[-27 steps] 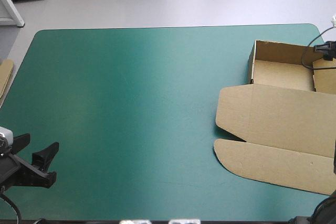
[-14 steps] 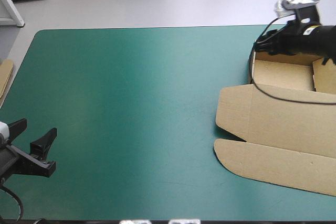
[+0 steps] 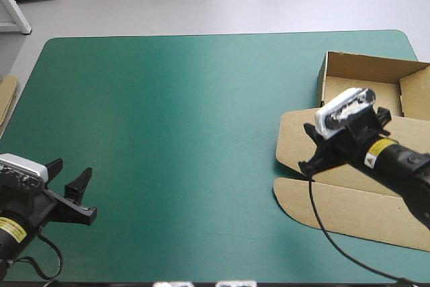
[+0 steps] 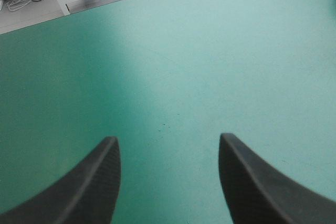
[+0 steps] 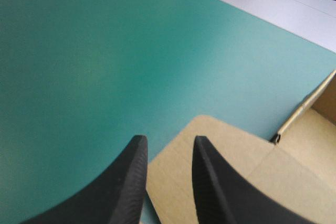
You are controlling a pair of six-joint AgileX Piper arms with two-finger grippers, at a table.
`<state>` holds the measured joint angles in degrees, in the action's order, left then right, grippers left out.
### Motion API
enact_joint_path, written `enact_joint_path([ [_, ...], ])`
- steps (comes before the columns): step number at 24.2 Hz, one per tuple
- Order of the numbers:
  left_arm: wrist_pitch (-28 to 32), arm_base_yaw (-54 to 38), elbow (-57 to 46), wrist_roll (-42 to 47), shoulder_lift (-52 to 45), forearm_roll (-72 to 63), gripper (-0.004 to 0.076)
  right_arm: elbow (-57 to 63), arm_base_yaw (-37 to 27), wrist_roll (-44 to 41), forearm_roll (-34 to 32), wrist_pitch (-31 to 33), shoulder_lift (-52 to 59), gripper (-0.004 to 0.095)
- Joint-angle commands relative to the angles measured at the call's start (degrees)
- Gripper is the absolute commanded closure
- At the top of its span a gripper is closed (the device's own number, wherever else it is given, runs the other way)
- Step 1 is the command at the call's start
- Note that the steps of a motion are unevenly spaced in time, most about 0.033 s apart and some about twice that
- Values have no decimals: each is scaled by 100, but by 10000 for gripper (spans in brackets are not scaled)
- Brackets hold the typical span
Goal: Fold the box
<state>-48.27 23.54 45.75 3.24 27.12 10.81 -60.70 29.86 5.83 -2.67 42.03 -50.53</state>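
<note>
1. High view gives me the table first. Its teal-green cover runs bare between my left pincer and my right pincer.
2. Next comes the box, brown board on the table's right side, directly under the right pincer and well apart from the left pincer. Its tray stands open with walls raised, beyond the right pincer toward the far edge. The lid lies flat on the cover beneath that pincer and runs back under its arm toward the near edge, ending in a rounded flap.
3. The right pincer hangs over the lid's edge that faces the left pincer, and it points out toward the table's middle. On its wrist view the black fingers stand a narrow gap apart, not meeting, with nothing held between them. A rounded corner of the lid lies below and just ahead of the tips, and the tray's wall sits farther off to one side. The tips do not touch the board.
4. The left pincer sits by the table's near left corner, jaws spread wide and gripping nothing. Its wrist view shows me only bare cover between and ahead of it.
5. Smallest is an edge of spare board at the table's left edge, beyond the left pincer.
</note>
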Motion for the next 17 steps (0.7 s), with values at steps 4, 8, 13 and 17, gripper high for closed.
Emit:
enact_joint_path([
  [4, 1025, 18, -808, 47, 12, -188, 343, 1530, 21, -1552, -2266, -961, 1473, 721],
  [8, 1359, 18, -1233, -36, 12, -787, 343, 2569, 12, -2401, -2657, -618, 2504, 724],
  [13, 1323, 18, -1827, -269, -292, -1048, 353, 3267, 12, -1288, -1289, -326, 3796, 723],
  [17, 1471, 18, -2171, -269, -606, -1238, 356, 3536, 12, -1260, -1078, -343, 3999, 724],
])
